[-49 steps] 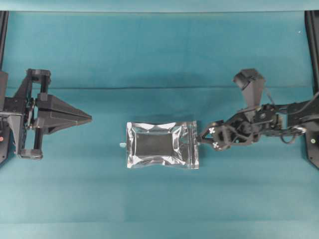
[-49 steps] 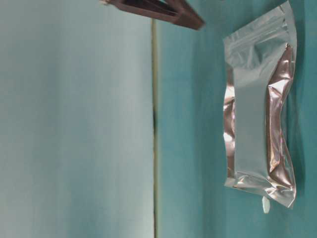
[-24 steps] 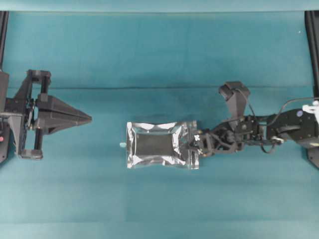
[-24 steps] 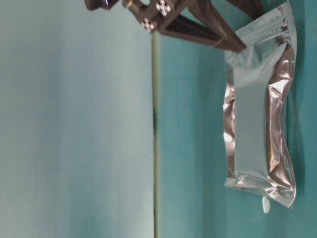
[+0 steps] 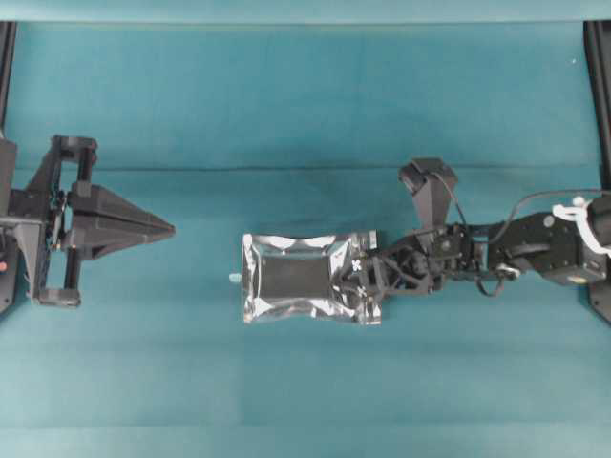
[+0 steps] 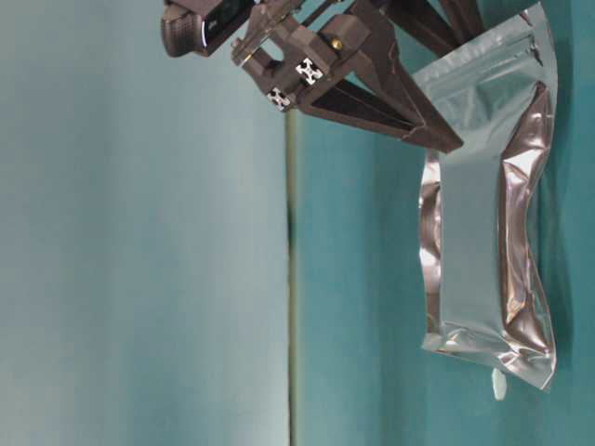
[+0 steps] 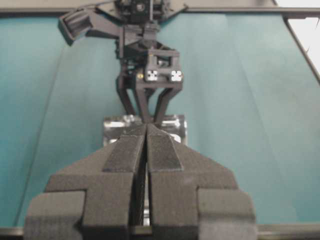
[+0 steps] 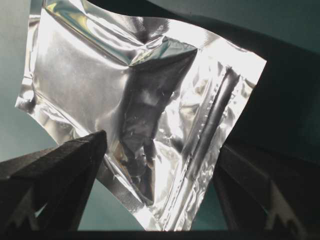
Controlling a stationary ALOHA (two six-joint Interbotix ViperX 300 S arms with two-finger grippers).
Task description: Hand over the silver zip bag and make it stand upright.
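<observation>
From overhead, the silver zip bag (image 5: 310, 278) lay flat near the middle of the teal table (image 5: 305, 105), its zip end turned toward the right arm. That view showed both arms at once. The table-level view was turned on its side and gave only the bag and the dark fingers of the right gripper (image 6: 423, 107) reaching onto its zip end, with the right wrist camera (image 6: 200, 26) above them; the left arm was not in it. The right wrist view was the only one to show the foil close up, crinkled and bright, with the zip strip (image 8: 210, 125) running as a dark line and a black finger on each side of the pouch's near end.

A tiny pale scrap (image 5: 233, 277) lay touching the bag's far short edge, on the side facing the left arm. In the left wrist view the left gripper (image 7: 146, 131) itself hid most of the bag, so that only a strip of foil showed behind its tips.

The right gripper (image 5: 361, 280) had its jaws spread wide, straddling the zip end of the bag, and I could not tell whether either finger touched the foil. Its arm stretched low and nearly level from the right edge. The left gripper (image 5: 164, 228) had its fingers pressed together on nothing and pointed toward the bag, well apart from it, at the left side of the table.
</observation>
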